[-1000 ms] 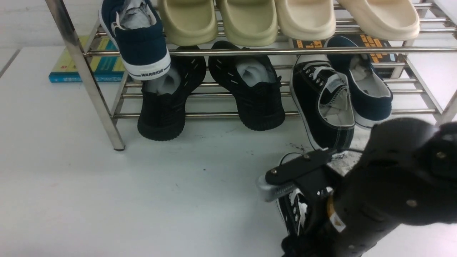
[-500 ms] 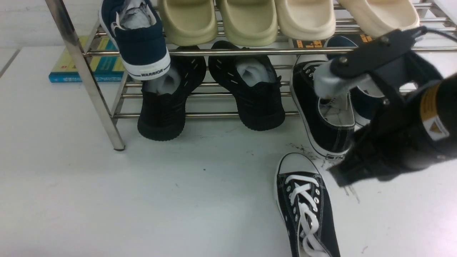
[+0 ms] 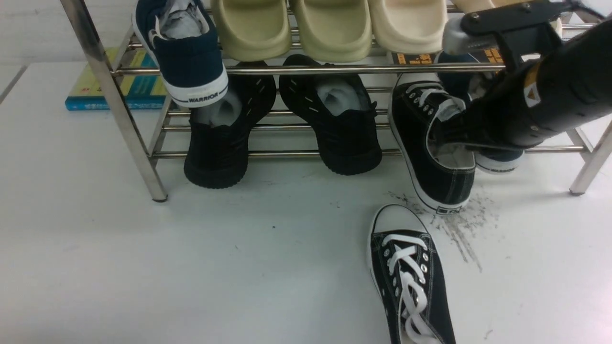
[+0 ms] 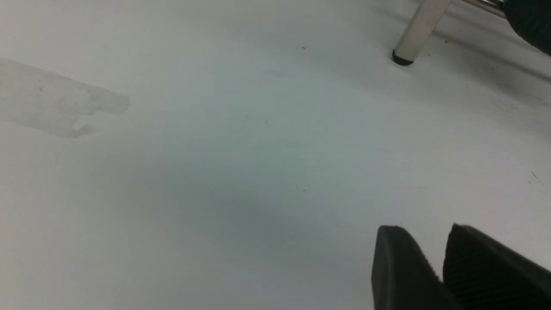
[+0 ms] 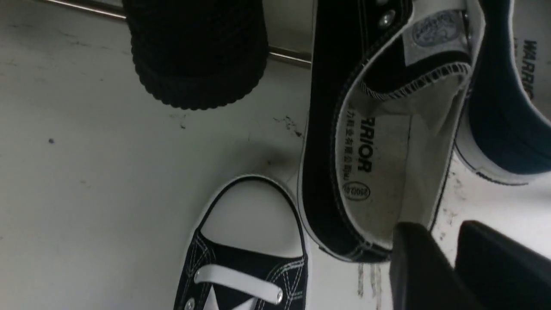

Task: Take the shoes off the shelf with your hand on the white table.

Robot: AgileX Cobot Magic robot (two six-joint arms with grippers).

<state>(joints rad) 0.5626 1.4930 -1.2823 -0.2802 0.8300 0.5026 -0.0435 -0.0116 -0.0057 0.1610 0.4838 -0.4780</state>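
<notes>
One black canvas shoe (image 3: 411, 282) with white laces lies on the white table (image 3: 239, 248), toe toward the shelf (image 3: 306, 69). It also shows in the right wrist view (image 5: 249, 267). Its mate (image 3: 420, 138) rests on the lower tier, heel hanging over the front bar. My right gripper (image 5: 439, 230) hovers at this shoe's (image 5: 340, 129) heel. One finger is over the insole, the other outside, and a narrow gap between them shows only table. My left gripper (image 4: 424, 228) sits low over bare table, fingers slightly apart and holding nothing.
A navy WARRIOR shoe (image 3: 497, 160) sits right beside the canvas shoe on the lower tier, another (image 3: 191, 67) on the upper. Two black knit sneakers (image 3: 220, 143) fill the lower left. Beige slides (image 3: 334, 28) line the top. Dark scuffs (image 3: 459, 229) mark the table. Shelf legs (image 3: 588, 167) flank the area.
My right gripper let go of the first canvas shoe on the table. It then rose and moved back toward the shelf, to the heel of the second shoe. The left arm stayed still.
</notes>
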